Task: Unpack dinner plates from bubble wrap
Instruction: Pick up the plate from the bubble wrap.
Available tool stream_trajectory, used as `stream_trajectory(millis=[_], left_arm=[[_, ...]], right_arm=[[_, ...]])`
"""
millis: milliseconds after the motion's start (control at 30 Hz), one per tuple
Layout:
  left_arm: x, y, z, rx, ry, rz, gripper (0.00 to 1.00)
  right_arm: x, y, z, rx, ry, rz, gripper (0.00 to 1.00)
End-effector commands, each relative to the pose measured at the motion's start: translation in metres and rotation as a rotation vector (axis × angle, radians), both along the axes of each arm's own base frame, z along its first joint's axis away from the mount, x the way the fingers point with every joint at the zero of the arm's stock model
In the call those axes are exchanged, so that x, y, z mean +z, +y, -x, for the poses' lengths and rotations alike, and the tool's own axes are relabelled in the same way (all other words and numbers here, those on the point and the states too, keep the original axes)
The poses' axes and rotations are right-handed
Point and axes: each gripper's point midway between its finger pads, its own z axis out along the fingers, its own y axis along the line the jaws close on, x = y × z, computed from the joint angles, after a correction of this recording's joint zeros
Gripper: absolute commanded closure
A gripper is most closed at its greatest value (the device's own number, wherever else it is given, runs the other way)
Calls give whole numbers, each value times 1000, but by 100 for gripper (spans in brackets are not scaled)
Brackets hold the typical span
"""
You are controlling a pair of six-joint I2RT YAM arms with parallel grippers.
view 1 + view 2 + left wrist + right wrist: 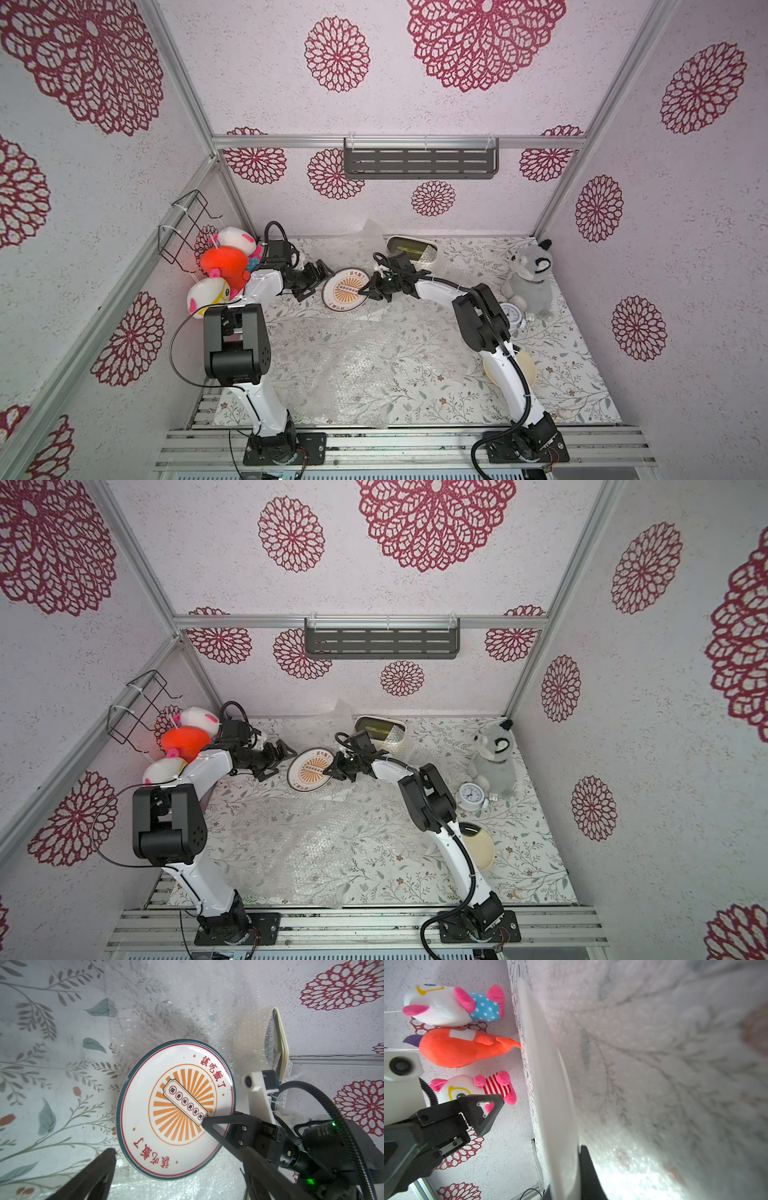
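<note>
**Right gripper holds the sunburst plate**

The right gripper (pixel 365 291) is closed tight on the rim of the white plate with the orange sunburst (pixel 346 289). One finger (pixel 212 1124) lies on the plate's face. The plate is near the back of the table (pixel 561 374). Bubble wrap (pixel 353 361) lies under it and spreads toward the front. The left gripper (pixel 319 282) is wide open just beside the plate's other edge, not touching it. A cream plate (pixel 528 366) lies bare near the front, partly hidden by the right arm (pixel 469 307)
</note>
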Motion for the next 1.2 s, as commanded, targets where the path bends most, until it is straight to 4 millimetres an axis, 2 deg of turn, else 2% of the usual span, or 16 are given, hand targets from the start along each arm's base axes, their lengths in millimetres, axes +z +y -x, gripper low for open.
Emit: stream_trajectory(millis=[0,233,733,933,1167], left_arm=[[8,4,9,2,-11,-2,2],[27,2,14,9,-47,36,2],[54,-2,21,31,-102,75,2],[70,-1,27,25,-121,61,2],[76,1,30,46,-145,63,2]], right_arm=[[76,7,-5,19,-123,-97,97],[98,8,-3,26,-148,-129,97],[144,5,4,40,-202,-183,98],[160,-3,7,49,-229,-168,98],[159,-17,9,38,-241,-131,98]])
